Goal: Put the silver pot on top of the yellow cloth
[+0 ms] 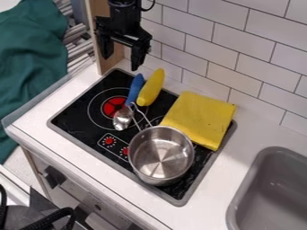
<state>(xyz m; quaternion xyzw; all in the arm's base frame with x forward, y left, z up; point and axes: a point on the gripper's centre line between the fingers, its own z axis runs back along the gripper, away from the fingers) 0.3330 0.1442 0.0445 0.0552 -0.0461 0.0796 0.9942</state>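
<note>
One shiny silver pot (162, 155), kinda round, on the stove (76, 120) right by the yellow cloth (201, 117), wire handle (143, 116) and long axis aimed upper left, hand (121, 64) up top with fingers apart.

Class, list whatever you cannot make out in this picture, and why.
In the camera view:
- stovetop beneath the silver pot: hidden by the pot
- the arm above the gripper: cut off by the top edge
- the sink's far right side: cut off by the right edge
- fine detail of the dial markings: too small
</note>
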